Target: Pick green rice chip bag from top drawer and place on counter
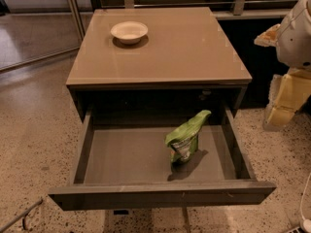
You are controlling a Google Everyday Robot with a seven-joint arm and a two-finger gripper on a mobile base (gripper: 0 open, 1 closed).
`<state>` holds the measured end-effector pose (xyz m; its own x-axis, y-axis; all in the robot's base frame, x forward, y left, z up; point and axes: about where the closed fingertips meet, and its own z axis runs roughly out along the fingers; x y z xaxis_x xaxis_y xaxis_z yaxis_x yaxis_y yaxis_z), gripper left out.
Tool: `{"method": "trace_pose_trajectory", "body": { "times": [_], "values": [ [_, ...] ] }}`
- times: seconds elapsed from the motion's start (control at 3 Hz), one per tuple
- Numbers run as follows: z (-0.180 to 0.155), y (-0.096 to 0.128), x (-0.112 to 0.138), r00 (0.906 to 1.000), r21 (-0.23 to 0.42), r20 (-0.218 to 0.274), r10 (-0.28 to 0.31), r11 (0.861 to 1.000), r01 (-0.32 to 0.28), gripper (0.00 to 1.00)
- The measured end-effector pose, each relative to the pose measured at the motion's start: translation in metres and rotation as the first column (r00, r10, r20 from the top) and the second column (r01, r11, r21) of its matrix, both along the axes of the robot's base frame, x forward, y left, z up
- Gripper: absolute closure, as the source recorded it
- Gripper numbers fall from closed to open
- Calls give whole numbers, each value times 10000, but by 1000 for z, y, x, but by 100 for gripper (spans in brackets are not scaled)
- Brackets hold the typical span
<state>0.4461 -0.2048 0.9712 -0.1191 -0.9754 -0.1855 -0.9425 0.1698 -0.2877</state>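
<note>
The green rice chip bag (185, 139) stands tilted inside the open top drawer (160, 194), right of its middle, with the white label facing front. The drawer is pulled fully out below the counter (194, 47), a glossy tan tabletop. My gripper (281, 106) hangs at the right edge of the view, beside the cabinet's right side, higher than the drawer and well apart from the bag. It holds nothing that I can see. The white arm body (296, 33) is above it.
A white bowl (129, 31) sits at the back left of the counter. A metal railing (73, 13) stands at the back left. Speckled floor surrounds the cabinet. A thin metal bar (19, 217) lies at the bottom left.
</note>
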Motion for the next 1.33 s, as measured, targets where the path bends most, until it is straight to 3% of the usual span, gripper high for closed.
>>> {"method": "trace_pose_trajectory", "body": {
  "times": [0.33, 0.67, 1.0, 1.33],
  "values": [
    [-19, 22, 11, 9829, -571, 242, 1824, 9819, -1808, 0],
    [-45, 47, 25, 9307, -1192, 313, 3644, 9259, -3585, 0],
    [-76, 68, 43, 8771, -1434, 206, 4799, 8696, -4724, 0],
    [-116, 82, 67, 8434, -1350, -115, 5371, 8349, -5335, 0]
  ]
}}
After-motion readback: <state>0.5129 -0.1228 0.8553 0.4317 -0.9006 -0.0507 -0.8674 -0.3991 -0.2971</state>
